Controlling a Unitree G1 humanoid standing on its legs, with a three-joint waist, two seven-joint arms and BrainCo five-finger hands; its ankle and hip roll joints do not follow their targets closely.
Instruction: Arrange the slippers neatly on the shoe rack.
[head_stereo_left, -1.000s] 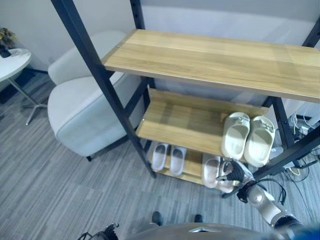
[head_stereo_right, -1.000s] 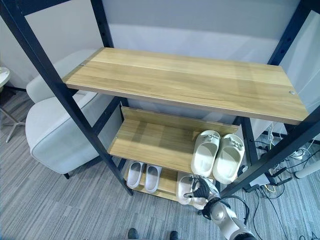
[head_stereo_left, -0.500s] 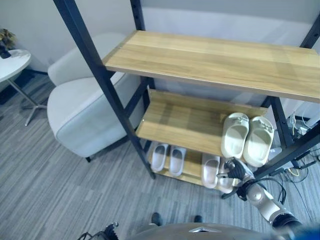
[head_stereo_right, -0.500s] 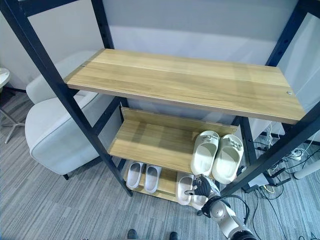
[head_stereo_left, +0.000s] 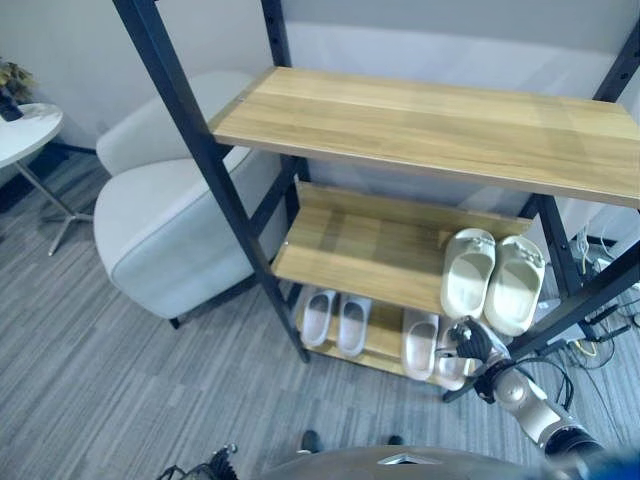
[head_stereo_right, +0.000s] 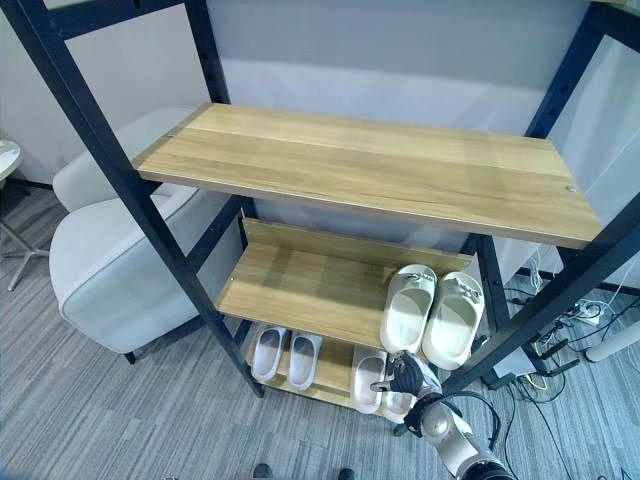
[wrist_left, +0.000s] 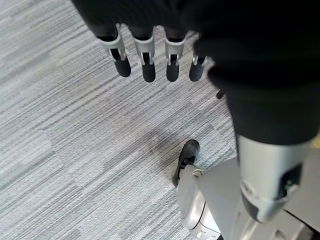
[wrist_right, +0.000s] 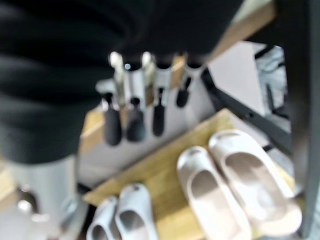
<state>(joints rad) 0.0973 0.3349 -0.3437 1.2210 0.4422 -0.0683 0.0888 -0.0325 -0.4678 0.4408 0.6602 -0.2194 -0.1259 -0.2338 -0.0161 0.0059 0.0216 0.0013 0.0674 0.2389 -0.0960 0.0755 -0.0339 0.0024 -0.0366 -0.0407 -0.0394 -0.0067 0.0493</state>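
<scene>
The right hand (head_stereo_left: 470, 342) reaches low to the shoe rack (head_stereo_left: 430, 125), fingers (wrist_right: 134, 118) straight and empty above the bottom-shelf slippers (wrist_right: 235, 185); another pair (head_stereo_left: 495, 280) sits on the middle shelf. The left hand (wrist_left: 150, 50) hangs relaxed, unclenched, over the carpet (wrist_left: 75, 140).

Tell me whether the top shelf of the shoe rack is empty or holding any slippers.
Empty: the top shelf is bare wood. Slippers sit on lower shelves.
</scene>
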